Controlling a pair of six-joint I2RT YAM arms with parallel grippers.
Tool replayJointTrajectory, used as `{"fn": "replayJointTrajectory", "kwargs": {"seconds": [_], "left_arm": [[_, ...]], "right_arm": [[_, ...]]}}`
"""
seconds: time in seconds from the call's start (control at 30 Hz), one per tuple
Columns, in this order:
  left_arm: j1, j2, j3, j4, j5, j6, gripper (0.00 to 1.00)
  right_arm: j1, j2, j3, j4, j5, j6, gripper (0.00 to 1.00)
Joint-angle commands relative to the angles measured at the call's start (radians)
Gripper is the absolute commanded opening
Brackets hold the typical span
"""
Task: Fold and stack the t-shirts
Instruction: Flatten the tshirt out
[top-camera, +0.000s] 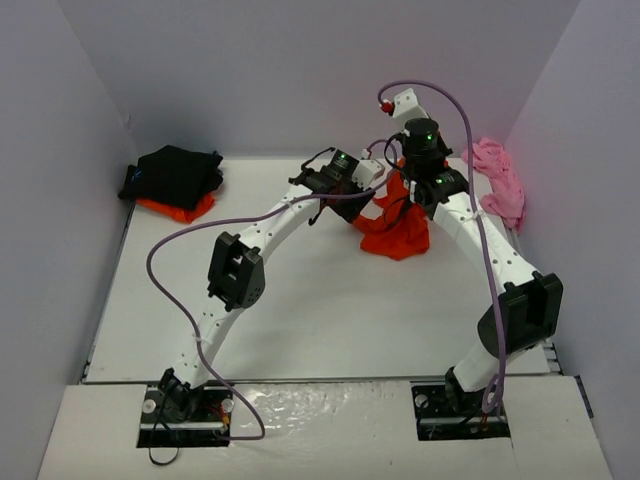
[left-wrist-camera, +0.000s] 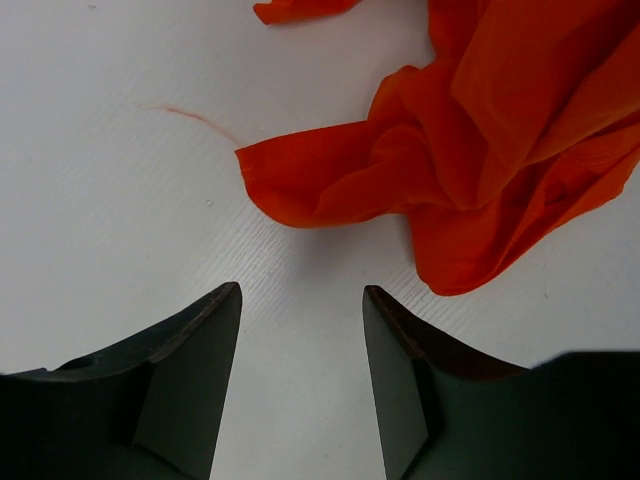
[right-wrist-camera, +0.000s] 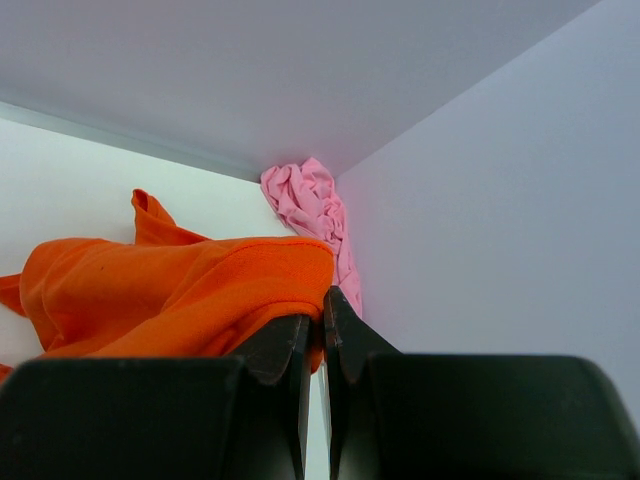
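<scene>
Right claw (right-wrist-camera: 322, 325) is pinched tight on a fold of the loose orange-red t-shirt (right-wrist-camera: 170, 290), holding that bunch up over the white table (top-camera: 300, 320) toward its far right side, and the rest of the cloth drapes down into a crumpled heap below the wrist. Left claw (left-wrist-camera: 300, 300) hangs just beside that heap, fingers parted with nothing between them, bare tabletop underneath and the shirt's edge a little ahead. Over at the far left corner, the black t-shirt (top-camera: 172, 172) sits folded on top of the second orange-red t-shirt (top-camera: 180, 209). And the pink t-shirt (top-camera: 498, 180) lies crumpled along the right edge, near the far right corner.
</scene>
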Motion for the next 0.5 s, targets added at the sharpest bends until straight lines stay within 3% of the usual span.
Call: {"fn": "replayJointTrajectory", "kwargs": {"seconds": [0.0,0.47], "left_arm": [[0.011,0.004,0.087,0.035,0.109,-0.049,0.46],[0.043,0.089,0.153,0.053,0.228,0.01,0.43]], "right_arm": [[-0.034,-0.073,0.033,0.06,0.01,0.028,0.0],[-0.08,-0.073,0.032,0.034,-0.008,0.041,0.0]]}}
